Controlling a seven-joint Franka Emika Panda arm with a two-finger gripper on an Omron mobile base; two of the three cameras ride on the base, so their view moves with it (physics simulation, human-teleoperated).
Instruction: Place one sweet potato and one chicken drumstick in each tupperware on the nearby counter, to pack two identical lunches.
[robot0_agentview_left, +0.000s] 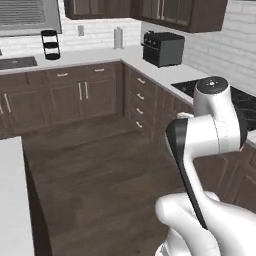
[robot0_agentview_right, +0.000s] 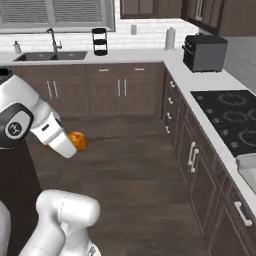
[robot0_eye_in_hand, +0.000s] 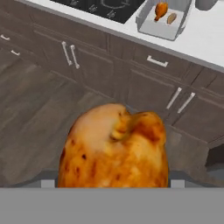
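A golden-brown chicken drumstick (robot0_eye_in_hand: 113, 148) looms large at the bottom of the hand view, and my gripper (robot0_agentview_right: 74, 144) is shut on it, its fingertips hidden behind the meat. In the right base view that drumstick (robot0_agentview_right: 79, 140) hangs at the end of the arm, over the wooden floor. One light-grey tupperware (robot0_eye_in_hand: 151, 27) sits ahead on the pale counter (robot0_eye_in_hand: 205, 33), with another drumstick (robot0_eye_in_hand: 161, 9) and a sweet potato (robot0_eye_in_hand: 171, 18) inside. A tupperware corner (robot0_agentview_right: 247, 167) also shows at the right edge of the right base view.
A black cooktop (robot0_agentview_right: 230, 120) lies in the counter beside the tupperware, with a black toaster (robot0_agentview_right: 204, 52) farther along. Dark cabinets with silver handles (robot0_eye_in_hand: 70, 54) run below. A sink (robot0_agentview_right: 50, 56) sits under the window. Open wooden floor (robot0_agentview_right: 130, 165) lies between.
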